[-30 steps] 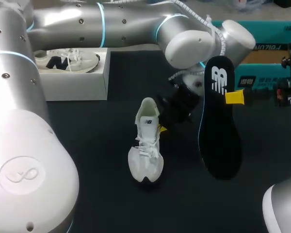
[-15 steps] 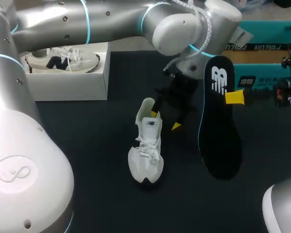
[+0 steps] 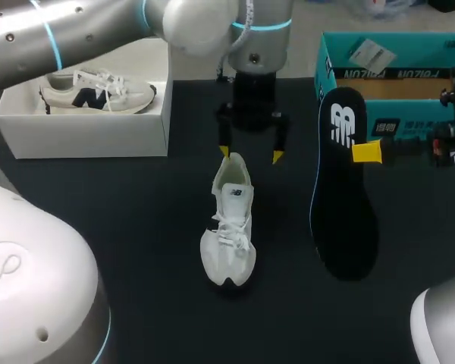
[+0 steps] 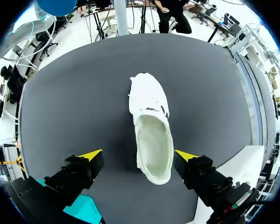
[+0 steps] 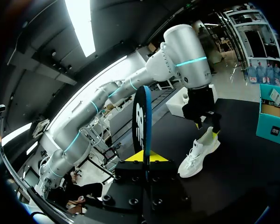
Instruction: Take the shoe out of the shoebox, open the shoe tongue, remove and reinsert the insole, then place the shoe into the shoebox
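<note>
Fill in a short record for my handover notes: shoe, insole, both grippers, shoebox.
shoe: white, sole down on the table, outside the box
insole: black, out of the shoe, held up beside it
left gripper: open, poised over the shoe's heel
right gripper: shut on the insole
white shoebox: open, at the far left, holds a second shoe

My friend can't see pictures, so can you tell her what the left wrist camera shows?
A white shoe lies on a dark table, heel nearest the camera, its opening facing up. The left claw is open, one yellow-tipped finger on either side of the heel, neither touching it.
</note>
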`<state>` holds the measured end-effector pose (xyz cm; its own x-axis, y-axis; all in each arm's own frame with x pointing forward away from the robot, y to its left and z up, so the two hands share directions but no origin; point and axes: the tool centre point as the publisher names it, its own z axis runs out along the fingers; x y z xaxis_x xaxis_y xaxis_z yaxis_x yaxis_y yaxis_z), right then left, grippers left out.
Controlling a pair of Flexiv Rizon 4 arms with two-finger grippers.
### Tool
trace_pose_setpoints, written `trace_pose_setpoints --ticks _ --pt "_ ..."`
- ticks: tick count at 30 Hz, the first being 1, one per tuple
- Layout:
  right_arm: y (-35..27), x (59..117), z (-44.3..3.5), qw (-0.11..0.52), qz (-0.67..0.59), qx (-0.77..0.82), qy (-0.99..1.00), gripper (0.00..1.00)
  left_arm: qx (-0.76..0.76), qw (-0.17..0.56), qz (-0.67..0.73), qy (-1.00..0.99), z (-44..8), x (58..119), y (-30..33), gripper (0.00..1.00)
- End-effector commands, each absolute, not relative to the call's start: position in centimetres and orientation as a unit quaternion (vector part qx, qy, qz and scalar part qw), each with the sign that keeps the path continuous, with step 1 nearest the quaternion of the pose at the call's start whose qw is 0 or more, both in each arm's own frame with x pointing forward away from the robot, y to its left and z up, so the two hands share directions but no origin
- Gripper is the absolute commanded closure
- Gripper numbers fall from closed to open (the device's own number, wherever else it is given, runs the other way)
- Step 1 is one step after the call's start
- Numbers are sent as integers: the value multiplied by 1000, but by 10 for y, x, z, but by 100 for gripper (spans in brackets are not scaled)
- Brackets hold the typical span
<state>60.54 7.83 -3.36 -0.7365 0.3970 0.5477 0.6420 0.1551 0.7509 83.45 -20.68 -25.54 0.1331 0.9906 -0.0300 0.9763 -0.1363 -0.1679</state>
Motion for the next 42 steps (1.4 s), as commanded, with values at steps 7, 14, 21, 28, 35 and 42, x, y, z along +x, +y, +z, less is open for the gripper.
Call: trace_pose_setpoints --ticks 7,14,21,28,35,42 --pt "77 596 -39 97 -575 -352 -732 100 -739 -260 257 -566 -231 829 -171 0" --pt "77 596 -39 97 -575 -352 -732 100 -739 -260 257 -566 -231 829 -171 0" --pt "82 639 -21 188 -591 -462 -634 100 -633 -431 260 -588 -225 842 -165 0" --pt "78 709 -27 234 -543 -532 -606 100 -585 -455 295 -603 -186 845 -167 0" --pt "73 746 -35 265 -497 -572 -596 100 -565 -468 326 -596 -159 845 -160 0" --pt "65 755 -40 284 -458 -601 -590 100 -555 -475 341 -591 -146 843 -161 0"
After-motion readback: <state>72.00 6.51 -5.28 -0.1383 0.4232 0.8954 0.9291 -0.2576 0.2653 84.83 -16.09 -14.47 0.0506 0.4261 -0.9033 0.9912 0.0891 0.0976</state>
